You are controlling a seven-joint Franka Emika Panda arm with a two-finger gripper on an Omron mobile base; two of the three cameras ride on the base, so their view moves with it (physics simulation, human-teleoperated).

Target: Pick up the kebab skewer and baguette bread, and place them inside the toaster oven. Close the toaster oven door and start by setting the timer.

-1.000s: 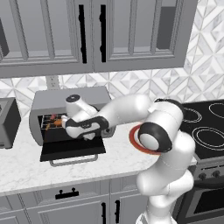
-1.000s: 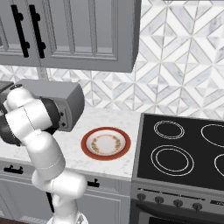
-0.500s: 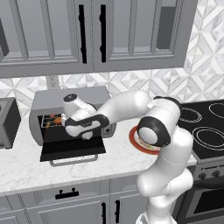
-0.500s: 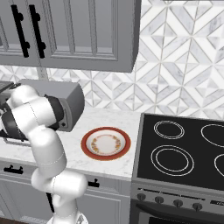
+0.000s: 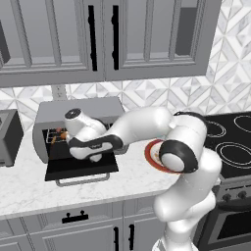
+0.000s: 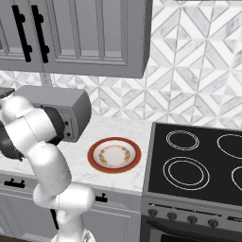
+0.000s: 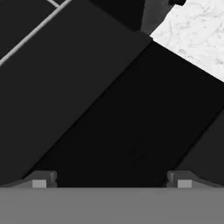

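The toaster oven stands on the counter at the left, and its side shows in the right base view. The toaster oven door hangs open and flat, and its black glass lies close under the hand. My gripper hovers just over that door, open with nothing between the fingertips. On the rack inside lies the kebab skewer as reddish chunks. An orange-brown bit beside it could be the baguette bread; my arm hides most of the inside.
A red-rimmed plate sits bare on the counter between the oven and the black stove. A dark-grey appliance stands left of the oven. Wall cabinets hang above.
The hand has shifted slightly left and lower over the open door. The jaws stayed open, and the oven and plate have not moved.
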